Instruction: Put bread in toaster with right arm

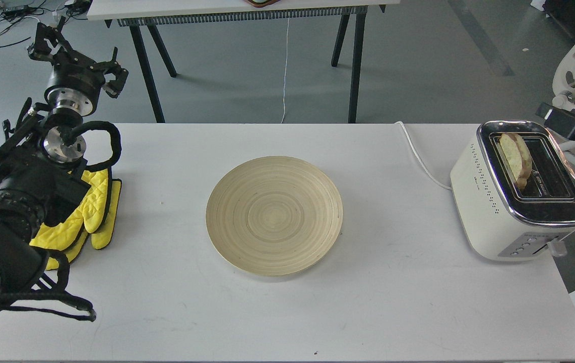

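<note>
Bread point(515, 159) stands upright in the left slot of the toaster point(514, 196), its top poking above the chrome. The wooden plate point(274, 222) sits bare mid-table. Only the tip of the right gripper point(569, 123) shows at the right edge; whether its fingers are apart is unclear. The left gripper point(73, 53) hangs spread above the yellow mitts point(88, 217).

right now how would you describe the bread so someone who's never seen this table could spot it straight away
Find the white table and go to its right end, where a cream-white toaster with a chrome top stands. The bread stands on edge in the toaster's left slot, its top sticking out. It is the only pale yellowish, brown-crusted thing there; the slot beside it is empty.
</note>
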Available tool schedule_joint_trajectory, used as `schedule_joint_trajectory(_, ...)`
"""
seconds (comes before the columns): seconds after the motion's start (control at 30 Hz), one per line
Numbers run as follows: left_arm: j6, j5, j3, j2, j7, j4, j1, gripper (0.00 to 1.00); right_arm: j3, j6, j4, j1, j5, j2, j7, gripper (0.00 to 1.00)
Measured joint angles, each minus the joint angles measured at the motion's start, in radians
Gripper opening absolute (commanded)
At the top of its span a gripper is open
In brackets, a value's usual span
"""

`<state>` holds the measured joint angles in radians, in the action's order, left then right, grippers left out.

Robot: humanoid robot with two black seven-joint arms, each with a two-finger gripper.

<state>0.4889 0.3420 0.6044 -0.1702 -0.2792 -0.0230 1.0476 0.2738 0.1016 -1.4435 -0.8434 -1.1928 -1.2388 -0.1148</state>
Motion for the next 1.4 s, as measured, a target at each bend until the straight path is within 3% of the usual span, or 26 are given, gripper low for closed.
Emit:
schedule_joint_trajectory(0.17, 0.0, 0.0, 0.0, 0.0, 0.0, 0.0, 0.0, 1.0, 0.163, 0.006, 0.009, -0.001, 0.193, 0.068, 0.001, 0.98)
schedule_joint_trajectory(0.43, 0.0, 0.0, 0.0, 0.0, 0.0, 0.0, 0.001, 1.0, 0.409, 0.006, 0.114, 0.0, 0.528, 0.323, -0.002, 1.0)
schedule_joint_trajectory(0.63, 0.0, 0.0, 0.0, 0.0, 0.0, 0.0, 0.002, 1.0, 0.502, -0.004, 0.331, 0.005, 0.683, 0.552, -0.107, 1.0)
schedule_joint_trajectory(0.83, 0.0, 0.0, 0.0, 0.0, 0.0, 0.0, 0.002, 1.0, 0.604, -0.011, 0.512, 0.006, 0.912, 0.738, -0.122, 1.0)
schedule_joint_trajectory(1.1, 0.0, 0.0, 0.0, -0.002, 0.002, 0.0, 0.002, 1.0, 0.691, -0.232, 0.802, -0.013, 1.086, 0.897, -0.114, 0.99)
schedule_joint_trajectory(1.4, 0.0, 0.0, 0.0, -0.001, 0.002, 0.0, 0.0, 1.0, 0.741, -0.305, 0.839, -0.018, 1.09, 0.927, -0.108, 1.0)
